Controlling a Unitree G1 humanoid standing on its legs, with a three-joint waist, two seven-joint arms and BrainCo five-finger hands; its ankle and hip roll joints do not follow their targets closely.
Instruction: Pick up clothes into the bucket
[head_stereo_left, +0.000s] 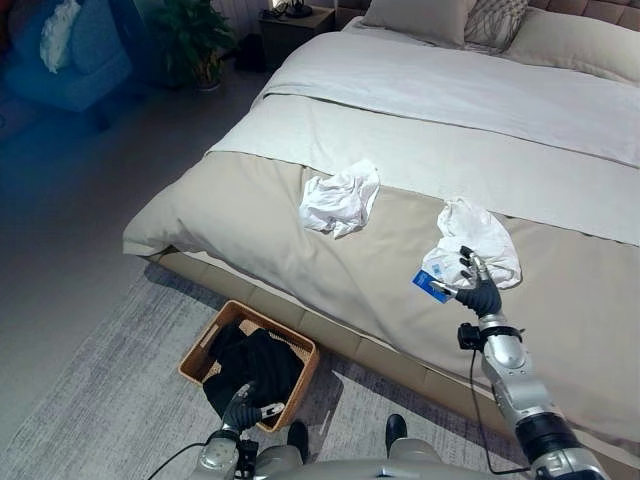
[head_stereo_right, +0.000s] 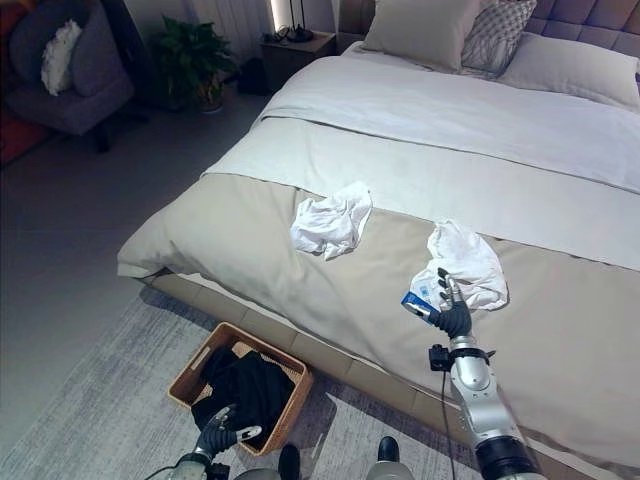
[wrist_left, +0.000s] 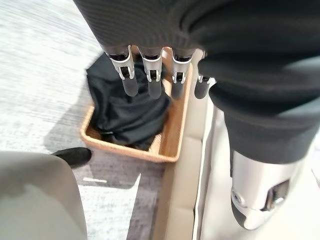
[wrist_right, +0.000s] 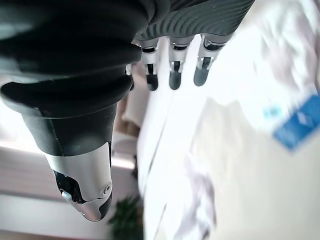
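- Lying on the bed (head_stereo_left: 300, 230) are two white garments: one (head_stereo_left: 340, 198) mid-cover, one (head_stereo_left: 478, 240) near my right hand (head_stereo_left: 478, 290) (fingers relaxed, empty).
- Basket (head_stereo_left: 195, 352) on the rug holds dark clothes (head_stereo_left: 255, 370).
- Left hand (wrist_left: 150, 75) hovers above it, fingers straight.

Soft, even indoor light falls on the bed (head_stereo_left: 420, 130), brightest over its pale upper sheets, while the floor (head_stereo_left: 70, 230) at the far left lies dim. A blue haze veils the armchair (head_stereo_left: 70, 50) in the left eye view's upper left corner. In the right wrist view the bedding glares nearly white and the white garment (wrist_right: 290, 55) is smeared with blur.
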